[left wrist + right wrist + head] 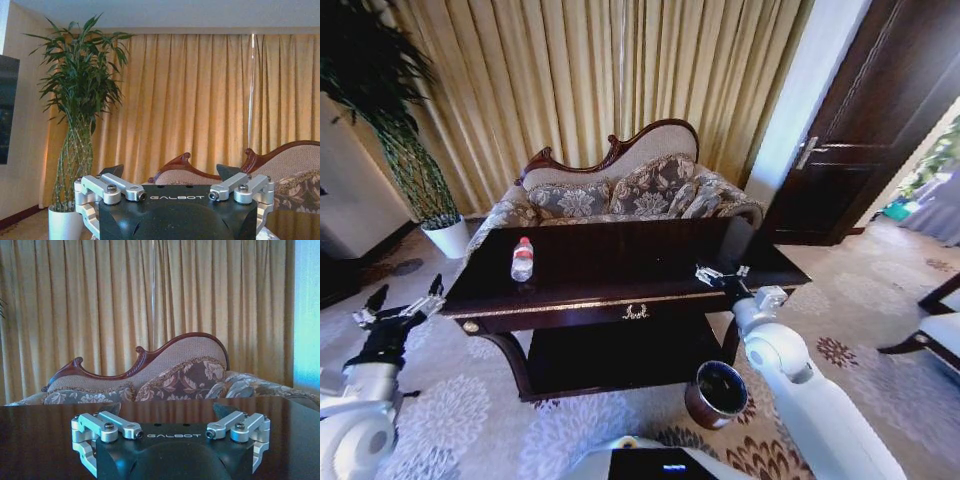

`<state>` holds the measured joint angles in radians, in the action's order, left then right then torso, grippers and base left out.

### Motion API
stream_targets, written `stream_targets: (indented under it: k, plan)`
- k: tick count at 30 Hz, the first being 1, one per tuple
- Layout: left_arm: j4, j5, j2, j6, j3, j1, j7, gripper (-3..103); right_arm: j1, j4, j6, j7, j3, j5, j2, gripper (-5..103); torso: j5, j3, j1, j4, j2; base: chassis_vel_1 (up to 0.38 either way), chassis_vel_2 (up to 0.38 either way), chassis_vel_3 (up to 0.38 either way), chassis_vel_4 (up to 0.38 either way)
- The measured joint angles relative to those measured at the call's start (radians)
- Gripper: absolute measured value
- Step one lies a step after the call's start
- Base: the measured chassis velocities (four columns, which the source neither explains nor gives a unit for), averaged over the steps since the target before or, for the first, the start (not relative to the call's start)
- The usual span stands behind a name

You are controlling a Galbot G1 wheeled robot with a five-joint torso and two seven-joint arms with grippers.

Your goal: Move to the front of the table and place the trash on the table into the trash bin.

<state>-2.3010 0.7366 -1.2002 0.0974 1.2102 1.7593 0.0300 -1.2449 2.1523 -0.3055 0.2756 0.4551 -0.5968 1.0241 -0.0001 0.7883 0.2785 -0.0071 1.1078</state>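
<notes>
Bottle (522, 259) stands on the table (620, 265), centre-left of the head frame, well apart from both claws. Bin (717, 394) sits on the carpet at lower centre-right, by the table's leg. Right gripper (722, 275) over the table's right end, spread, empty. Left gripper (400, 303) at left edge, off the table, spread, empty.

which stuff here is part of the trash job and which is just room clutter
Part of the job:
- table
- bottle standing on the table
- trash bin on the floor in front of the table
- right gripper, open, over the table's right end
- left gripper, open, off the table's left end

Just there:
- sofa
- potted plant
- curtains
- door
</notes>
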Motion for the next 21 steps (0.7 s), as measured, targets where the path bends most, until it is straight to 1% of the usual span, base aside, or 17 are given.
stream_targets:
  k: [5,9,17,19,20,21]
  plan:
    - [-0.001,-0.001,-0.001,0.000,-0.005,-0.001,0.001,100,-0.003,0.000,0.003,0.000,-0.005,0.002,0.003,100,0.0000,0.000,0.000,-0.0001,0.000,-0.077,0.093,0.082,-0.103]
    - [-0.002,-0.002,0.000,0.000,-0.014,-0.006,0.009,100,-0.005,0.000,0.003,-0.001,-0.008,0.003,0.004,100,-0.0001,0.000,0.000,-0.0001,0.000,-0.011,0.006,0.006,-0.013]
    - [0.010,0.005,0.032,0.010,-0.020,-0.030,0.037,100,-0.003,-0.007,0.004,-0.001,-0.020,0.008,0.009,100,0.0000,0.000,0.000,0.0000,0.000,0.000,0.000,0.000,0.000]
    - [0.014,0.005,0.056,0.038,-0.032,-0.051,0.076,100,-0.002,-0.009,0.004,-0.001,-0.024,0.009,0.009,100,-0.0001,0.000,0.000,0.0002,0.000,0.000,0.000,0.000,0.000]
    - [0.014,0.005,0.056,0.038,-0.032,-0.051,0.076,100,-0.002,-0.009,0.004,-0.001,-0.024,0.009,0.009,100,-0.0001,0.000,0.000,0.0002,0.000,0.000,0.000,0.000,0.000]
    - [0.015,0.005,0.064,0.049,-0.037,-0.058,0.091,100,-0.002,-0.009,0.004,-0.001,-0.025,0.010,0.009,100,-0.0001,0.000,0.000,0.0001,0.000,0.000,0.000,0.000,0.000]
